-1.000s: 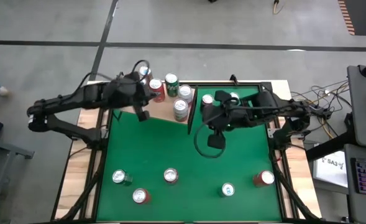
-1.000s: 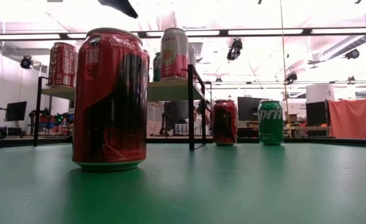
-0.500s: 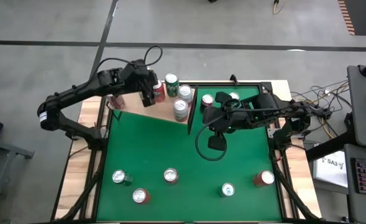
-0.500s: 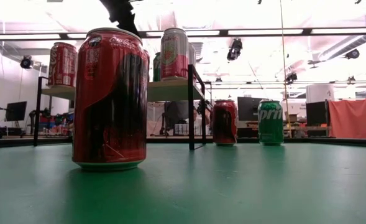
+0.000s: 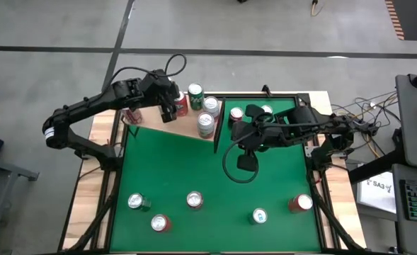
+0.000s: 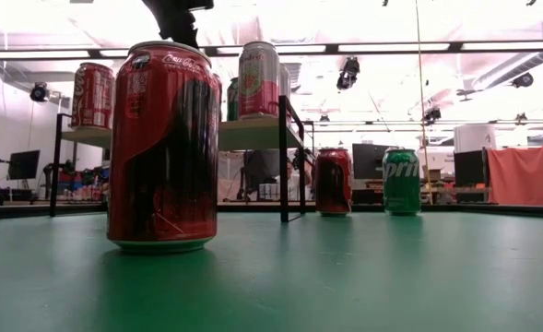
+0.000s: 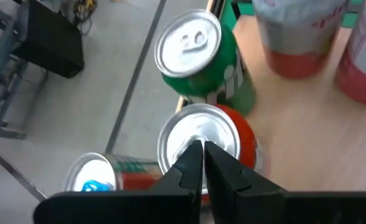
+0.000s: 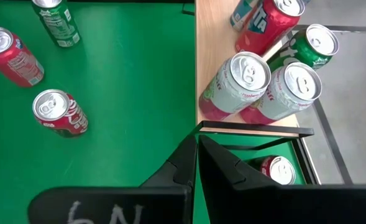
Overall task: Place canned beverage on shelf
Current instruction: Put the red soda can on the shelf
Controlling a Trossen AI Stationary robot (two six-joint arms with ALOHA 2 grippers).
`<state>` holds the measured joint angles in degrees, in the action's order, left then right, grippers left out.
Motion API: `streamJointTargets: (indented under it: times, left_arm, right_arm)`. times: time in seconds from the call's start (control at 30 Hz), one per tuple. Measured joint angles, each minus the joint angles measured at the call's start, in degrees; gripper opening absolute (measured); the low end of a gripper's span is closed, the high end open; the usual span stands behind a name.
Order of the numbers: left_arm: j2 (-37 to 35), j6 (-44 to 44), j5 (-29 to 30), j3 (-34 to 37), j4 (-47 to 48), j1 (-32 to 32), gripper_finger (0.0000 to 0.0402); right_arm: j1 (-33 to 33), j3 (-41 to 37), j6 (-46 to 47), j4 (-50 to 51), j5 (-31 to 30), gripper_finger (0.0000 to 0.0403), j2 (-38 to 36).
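Two grippers show, both with fingers pressed together and nothing between them. The left gripper [image 7: 202, 163] hovers right above the silver top of a red can [image 7: 210, 146] standing on the shelf [image 5: 187, 125], with empty fingertips [image 7: 194, 155]. In the high view the left gripper [image 5: 170, 112] sits over the shelf's far left part, beside that red can [image 5: 180, 103]. Just beside the red can stands a green can [image 7: 209, 59], nearer the shelf's outer edge; in the high view this green can [image 5: 195, 94] is at the shelf's far side. Two pale cans with red bands [image 8: 235, 85] stand close together on the pale board, near the thin dark end panel [image 8: 255, 130]. One more can [image 7: 102, 176] shows at the left gripper's side; whether it rests on the board cannot be told.

The right gripper [image 8: 196, 163], also empty, hangs over the green table [image 5: 265, 180] just beyond the end panel, near a red can [image 8: 278, 169] standing on the table.

Five cans stand along the table's near part; the low view shows a large red one [image 6: 164, 146] closest.
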<state>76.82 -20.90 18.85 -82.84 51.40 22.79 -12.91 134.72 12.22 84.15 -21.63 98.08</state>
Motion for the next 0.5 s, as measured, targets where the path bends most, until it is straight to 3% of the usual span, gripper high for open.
streamJointTargets:
  times: [0.5]
  left_arm:
    - [0.0,1.1,0.0,1.0,-0.3,0.0,0.0000]
  right_arm:
    - [0.0,0.0,0.9,0.7,0.0,0.0009,0.0]
